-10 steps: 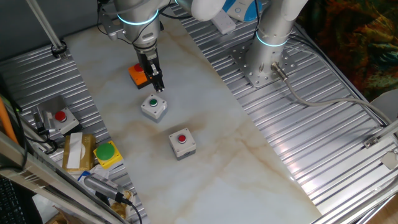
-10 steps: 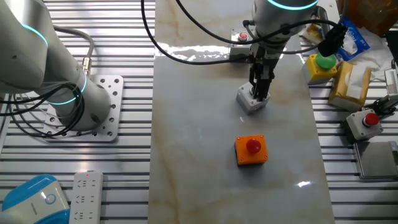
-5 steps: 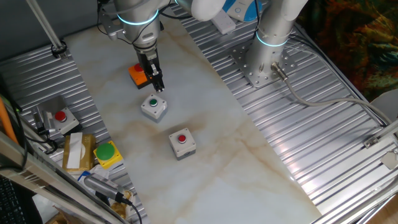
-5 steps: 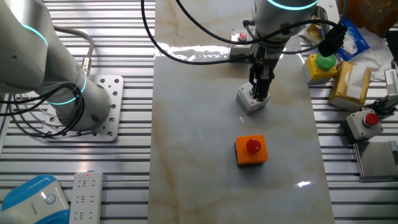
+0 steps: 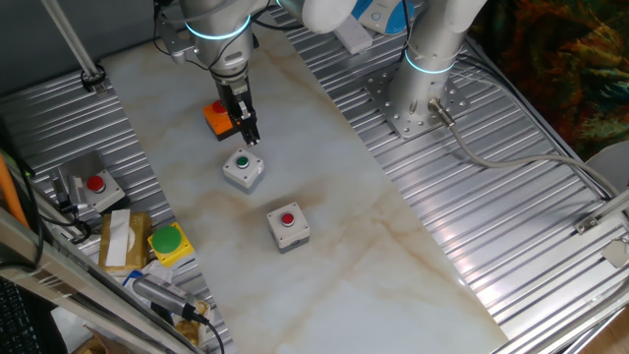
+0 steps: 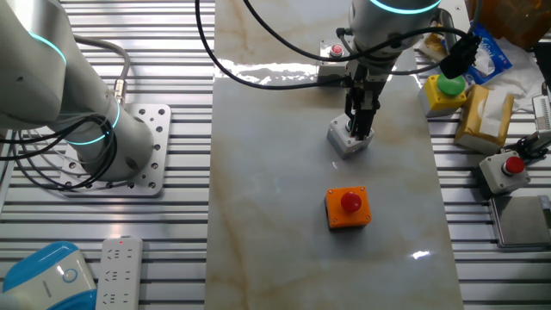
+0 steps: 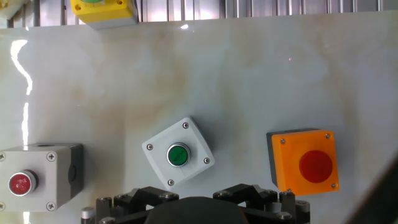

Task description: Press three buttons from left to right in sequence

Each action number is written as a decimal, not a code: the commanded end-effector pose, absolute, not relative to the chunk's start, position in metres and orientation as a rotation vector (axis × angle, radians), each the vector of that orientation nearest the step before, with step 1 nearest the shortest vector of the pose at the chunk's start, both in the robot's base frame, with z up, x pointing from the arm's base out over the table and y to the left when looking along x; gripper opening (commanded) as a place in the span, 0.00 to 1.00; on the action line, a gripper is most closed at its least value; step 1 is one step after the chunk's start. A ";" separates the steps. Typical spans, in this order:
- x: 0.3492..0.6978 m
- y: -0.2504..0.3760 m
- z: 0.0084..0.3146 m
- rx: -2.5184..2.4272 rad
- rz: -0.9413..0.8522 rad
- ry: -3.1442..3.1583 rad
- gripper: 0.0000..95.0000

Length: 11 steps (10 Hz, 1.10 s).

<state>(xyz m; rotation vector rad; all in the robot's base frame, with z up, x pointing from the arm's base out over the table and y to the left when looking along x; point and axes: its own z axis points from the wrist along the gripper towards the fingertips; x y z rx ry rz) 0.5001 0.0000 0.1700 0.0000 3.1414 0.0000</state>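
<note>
Three button boxes lie in a row on the marble table [image 5: 334, 236]. These are the orange box with red button [image 5: 217, 118] [image 6: 348, 207] [image 7: 305, 167], the grey box with green button [image 5: 242, 167] [image 6: 344, 140] [image 7: 178, 154] and the grey box with red button [image 5: 288, 226] [image 7: 37, 177]. My gripper [image 5: 250, 136] [image 6: 359, 131] points down, well above the green-button box and between it and the orange box. In the hand view the green button [image 7: 178, 155] lies just ahead of the hand. No view shows the gap between the fingertips.
A yellow box with large green button [image 5: 169, 241] [image 6: 446, 89] and a grey red-button box with cables [image 5: 95, 187] [image 6: 508, 168] sit on the ribbed metal beside the table. A second arm's base [image 5: 423, 88] [image 6: 95, 129] stands on the other side.
</note>
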 end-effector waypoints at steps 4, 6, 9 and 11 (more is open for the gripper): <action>0.499 -0.003 0.172 0.232 0.032 3.132 0.00; 0.498 -0.005 0.173 0.227 0.022 3.136 0.00; 0.495 -0.019 0.176 0.183 -0.112 3.132 0.00; 0.485 -0.074 0.163 0.082 -0.117 3.133 0.00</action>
